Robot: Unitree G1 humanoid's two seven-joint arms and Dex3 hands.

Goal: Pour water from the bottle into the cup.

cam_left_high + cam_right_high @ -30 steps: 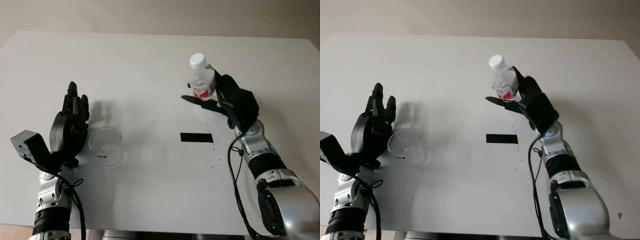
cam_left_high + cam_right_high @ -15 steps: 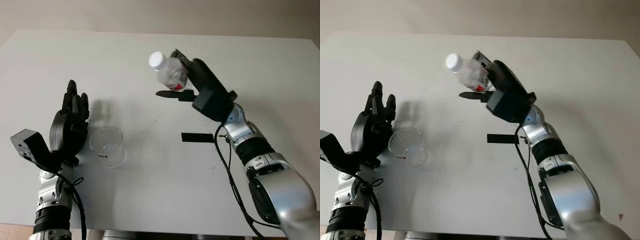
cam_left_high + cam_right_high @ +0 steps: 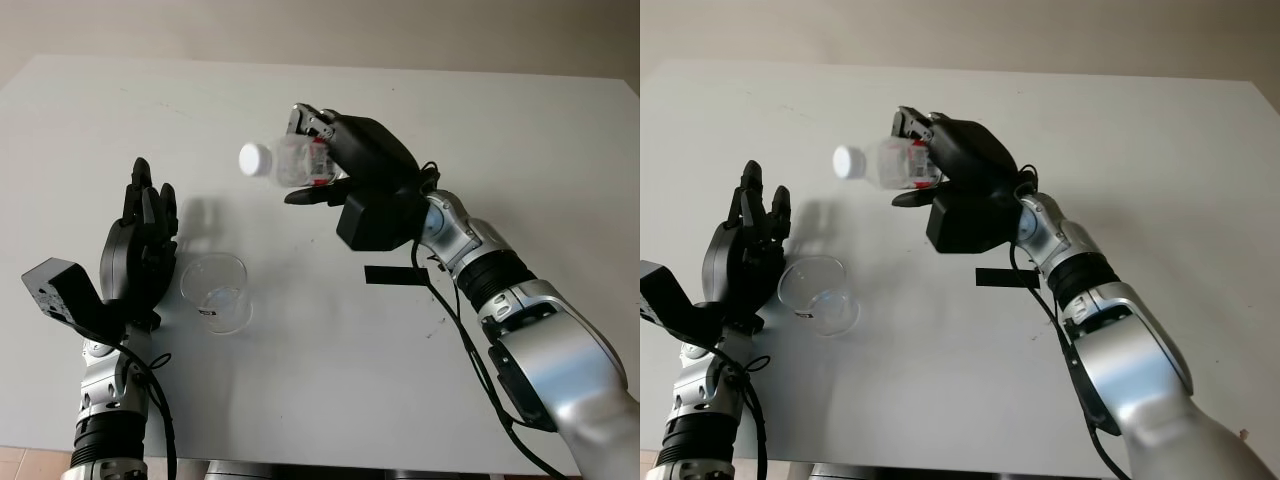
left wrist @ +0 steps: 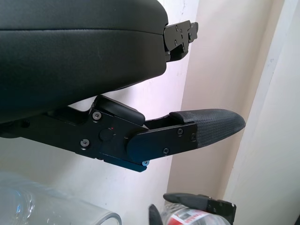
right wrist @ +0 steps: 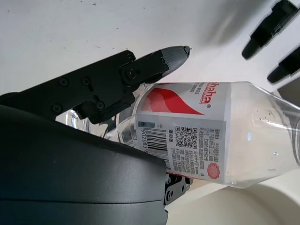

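Looks like robot test room or lab, not home. Plain white counter (image 3: 330,380) with scuffs, black tape strip (image 3: 396,275) stuck on as marker. Bare beige wall (image 3: 300,30) behind. Tiled floor at counter's near corner. No furnishings or decoration in sight.

The right hand (image 3: 345,165) covers the back end of the bottle (image 3: 290,162), so its bottom cannot be seen. In the right wrist view the bottle's cap end is cut off by the picture's edge. The small mark on the cup (image 3: 215,293) is too tiny to read.
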